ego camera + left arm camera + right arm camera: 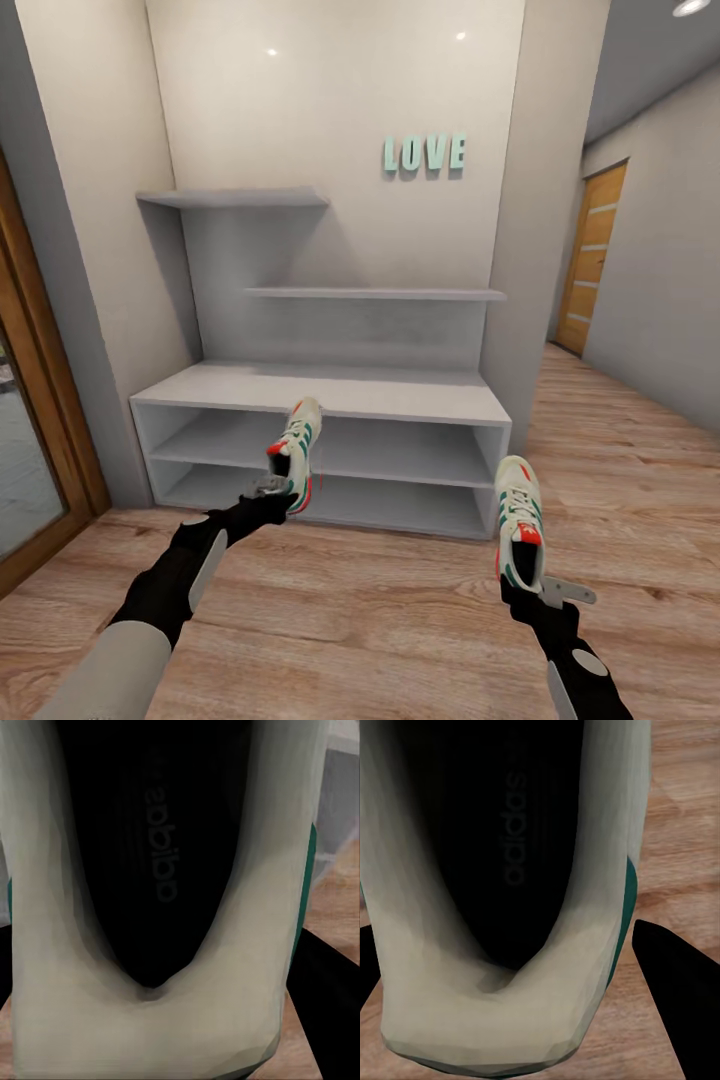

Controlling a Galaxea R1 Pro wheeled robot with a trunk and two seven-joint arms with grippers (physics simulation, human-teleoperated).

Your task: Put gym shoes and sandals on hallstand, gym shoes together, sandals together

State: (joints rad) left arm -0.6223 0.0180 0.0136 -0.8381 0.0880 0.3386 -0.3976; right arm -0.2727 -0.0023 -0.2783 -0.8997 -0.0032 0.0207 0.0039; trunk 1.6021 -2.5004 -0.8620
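Head view: I face the hallstand point(320, 390), its bench top and two open shelf levels bare, with one gym shoe in each of my grippers. My left gripper point(270, 490) is clenched on the heel of the left gym shoe point(296, 450), which is carried clear of the corridor floor point(380, 620) in front of the upper shelf level, toe pointing up and toward the rack. My right gripper point(535, 592) grasps the heel of the right gym shoe point(519, 520), held off the floor just outside the hallstand's right front corner, toe raised. Left wrist view: the shoe's dark inside and pale collar sit between my fingers. Right wrist view: the same arrangement, with wood planks behind the shoe.

Progress, as I judge it: both gym shoes are lifted but neither is on the rack yet; setting them side by side is left, and the two sandals are yet to be fetched.

Pose: both arms reach forward and low, the left extended further toward the shelves, the right drawn closer to my body and out to the side.
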